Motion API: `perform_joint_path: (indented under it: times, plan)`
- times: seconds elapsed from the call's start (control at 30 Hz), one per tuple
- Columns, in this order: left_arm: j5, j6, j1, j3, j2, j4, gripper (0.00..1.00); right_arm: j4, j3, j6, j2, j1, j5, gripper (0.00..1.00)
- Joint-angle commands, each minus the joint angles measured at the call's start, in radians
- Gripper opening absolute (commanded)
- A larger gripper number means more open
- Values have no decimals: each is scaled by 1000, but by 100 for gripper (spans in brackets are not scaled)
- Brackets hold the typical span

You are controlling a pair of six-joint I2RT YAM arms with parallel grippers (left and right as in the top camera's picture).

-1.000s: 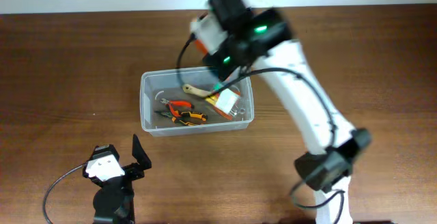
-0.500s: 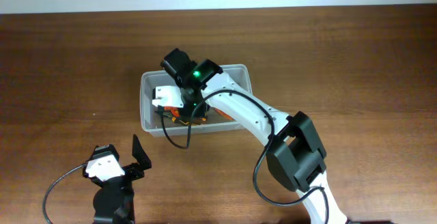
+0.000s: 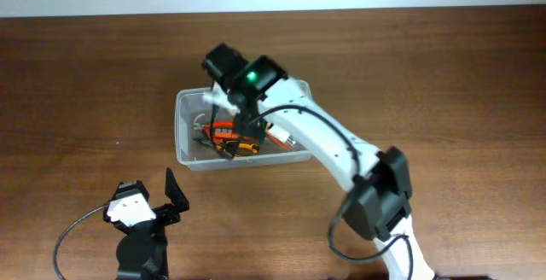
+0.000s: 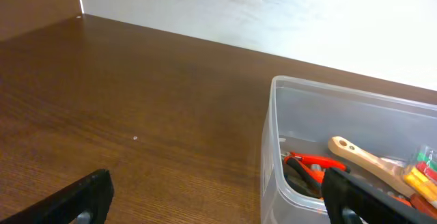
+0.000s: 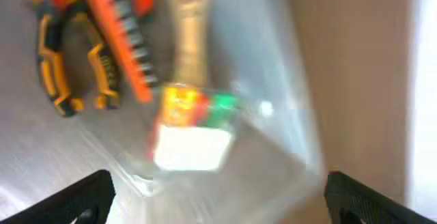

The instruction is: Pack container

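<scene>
The container is a clear plastic tub at the table's middle, also seen in the left wrist view. In it lie orange-and-black pliers, red-handled pliers, a wooden-handled tool and a small clear box of coloured bits. My right gripper hangs over the tub's middle. Its jaws are open wide with nothing between them, and that view is blurred. My left gripper rests open near the front left, apart from the tub.
Brown wooden table all around the tub. A pale wall runs behind the table's far edge. The right arm's white links stretch from the front right across the tub's right half.
My right arm swung from the tub's back right, dipped into its left half, then rose a little. Its jaws went from shut to wide open. The left arm has not moved.
</scene>
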Motion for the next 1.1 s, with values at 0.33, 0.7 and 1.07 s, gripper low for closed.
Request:
perform_joint_path:
  times: [0.33,0.7,1.07]
  plan:
    - [-4,9,-4,-4,-5,-1,99,-16,279,454,-276,-27,30,98]
    - [-3,9,-4,-4,-5,-1,99,-64,277,422,-274,-29,-438,98]
    - [-4,9,-4,-4,-5,-1,99,-86,286,420,-323,-127,-351,98]
